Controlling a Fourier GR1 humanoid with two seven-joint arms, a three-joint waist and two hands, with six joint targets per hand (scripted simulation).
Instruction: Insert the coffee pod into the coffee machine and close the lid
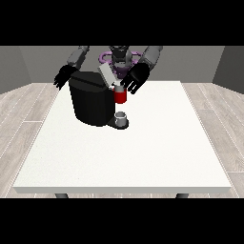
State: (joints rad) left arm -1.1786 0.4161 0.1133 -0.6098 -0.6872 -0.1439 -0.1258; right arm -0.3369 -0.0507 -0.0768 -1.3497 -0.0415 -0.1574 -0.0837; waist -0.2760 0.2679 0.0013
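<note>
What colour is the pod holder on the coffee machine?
Red pod holder, seen in the front view.

White table (143,157); coffee machine (90,102) atop

A cup (122,117) stands before the coffee machine (91,101), under its head.

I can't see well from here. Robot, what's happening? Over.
Both hands open, holding nothing. Coffee machine lid up, red pod holder exposed. Cup underneath. Nothing blocking.
</note>
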